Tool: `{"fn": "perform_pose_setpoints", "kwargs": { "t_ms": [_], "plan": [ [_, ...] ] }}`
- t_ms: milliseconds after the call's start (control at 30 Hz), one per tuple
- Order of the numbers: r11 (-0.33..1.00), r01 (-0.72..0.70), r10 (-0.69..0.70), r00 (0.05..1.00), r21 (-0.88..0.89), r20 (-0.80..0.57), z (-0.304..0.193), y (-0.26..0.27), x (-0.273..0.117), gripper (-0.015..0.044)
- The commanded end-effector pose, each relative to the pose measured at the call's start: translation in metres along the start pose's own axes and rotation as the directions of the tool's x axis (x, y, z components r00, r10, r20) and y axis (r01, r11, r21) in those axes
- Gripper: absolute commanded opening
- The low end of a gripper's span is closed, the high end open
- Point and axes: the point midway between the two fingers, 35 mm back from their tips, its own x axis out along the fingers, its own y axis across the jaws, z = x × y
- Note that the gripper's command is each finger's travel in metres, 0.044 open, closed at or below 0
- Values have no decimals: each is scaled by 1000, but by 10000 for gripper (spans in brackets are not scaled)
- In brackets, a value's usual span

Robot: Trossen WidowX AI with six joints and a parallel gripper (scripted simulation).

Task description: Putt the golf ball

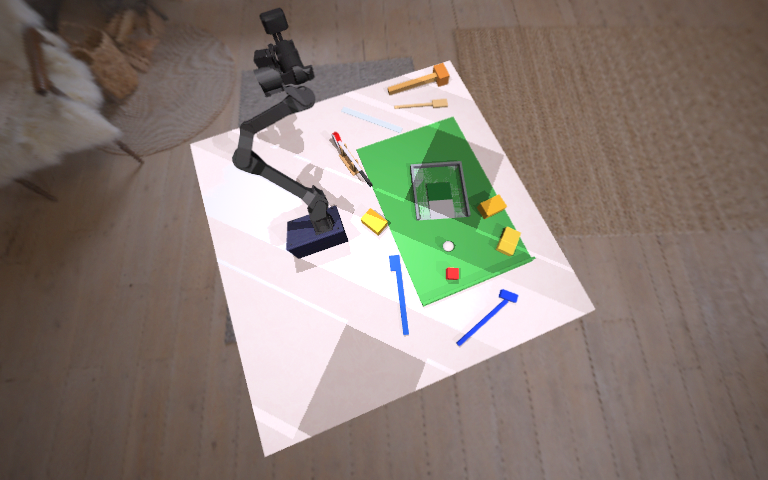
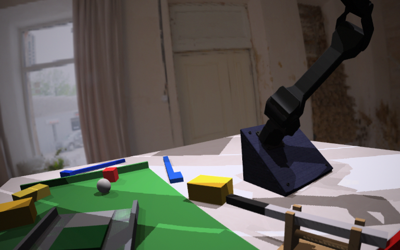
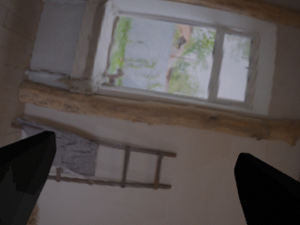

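Golf ball (image 2: 103,185) on green mat (image 2: 165,206), beside red cube (image 2: 110,174).

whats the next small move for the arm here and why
Probably swing the gripper down toward the red putter resting on its wooden stand. The gripper is open, holds nothing and is raised far from the table, its camera showing only a wall and window, while the golf ball waits on the green mat.

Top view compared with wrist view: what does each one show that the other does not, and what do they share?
Only the top view shows the table, the green mat, the golf ball, the red putter on its wooden stand and two blue putters. Only the wrist view shows a window, a ladder and the jaws standing wide apart with nothing between them. Both show only the gripper.
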Motion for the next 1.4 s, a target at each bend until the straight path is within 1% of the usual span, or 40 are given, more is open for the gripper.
{"fn": "perform_pose_setpoints", "kwargs": {
  "t_ms": [0, 33, 67, 167, 300, 500, 600, 700, 800, 900, 1100, 1233, 1367],
  "plan": [
    [1000, 0, 0, 1000, 2, -6, -2, 0, 0, 426],
    [1000, 0, 1, 1000, 9, -24, -9, 1, -1, 440],
    [1000, -1, 2, 999, 21, -54, -19, 3, -2, 440],
    [997, -7, 22, 981, 75, -192, -67, 14, -13, 440],
    [987, -23, 81, 926, 158, -370, -130, 38, -37, 440],
    [954, -88, 241, 792, 286, -561, -204, 94, -86, 440],
    [922, -124, 342, 710, 368, -616, -230, 127, -116, 440],
    [869, -158, 456, 621, 469, -637, -246, 165, -147, 440],
    [794, -185, 577, 533, 580, -619, -252, 206, -179, 440],
    [696, -203, 690, 453, 688, -564, -248, 244, -209, 440],
    [437, -192, 874, 320, 879, -365, -210, 313, -263, 440],
    [245, -183, 939, 290, 952, -186, -173, 343, -287, 440],
    [59, -179, 948, 319, 982, 1, -129, 359, -297, 440]
  ]
}}
